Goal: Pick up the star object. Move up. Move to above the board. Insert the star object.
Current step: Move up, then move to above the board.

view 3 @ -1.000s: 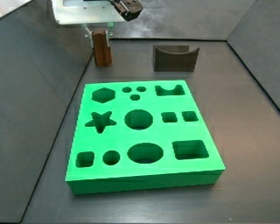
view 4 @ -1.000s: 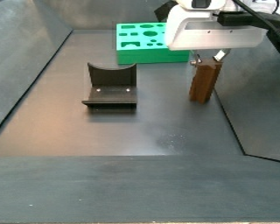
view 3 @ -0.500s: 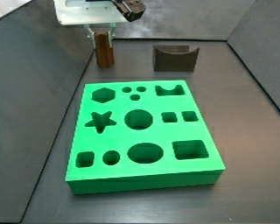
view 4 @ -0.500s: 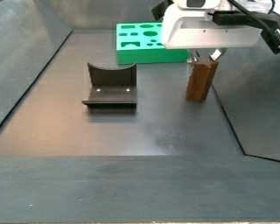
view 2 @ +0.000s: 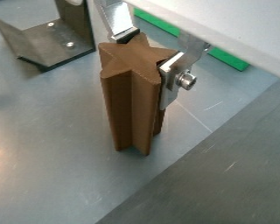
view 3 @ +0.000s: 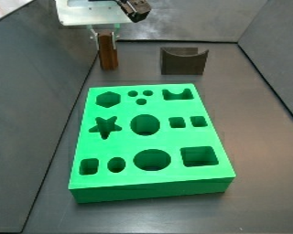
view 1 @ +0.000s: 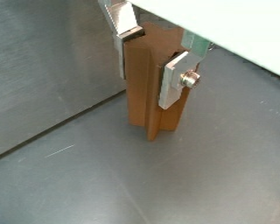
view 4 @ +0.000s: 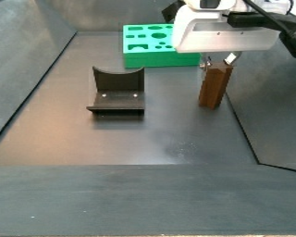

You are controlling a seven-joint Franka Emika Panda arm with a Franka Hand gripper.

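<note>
The star object [view 3: 106,52] is a tall brown prism standing upright on the dark floor at the far left, beyond the board [view 3: 127,144]. It also shows in a side view [view 4: 214,85] and in both wrist views [view 1: 149,96] [view 2: 129,109]. My gripper [view 3: 105,33] [view 4: 216,61] hangs straight over it. The silver fingers [view 1: 178,77] [view 2: 171,74] press on opposite sides of its top, so my gripper [view 1: 152,52] [view 2: 140,51] is shut on it. Its base rests on the floor. The green board [view 4: 157,60] has a star hole [view 3: 106,126].
The dark grey fixture [view 3: 182,60] [view 4: 115,91] [view 2: 43,39] stands on the floor beside the star object, a gap apart. Sloped grey walls enclose the floor. A strip of the green board [view 2: 224,59] shows behind a finger.
</note>
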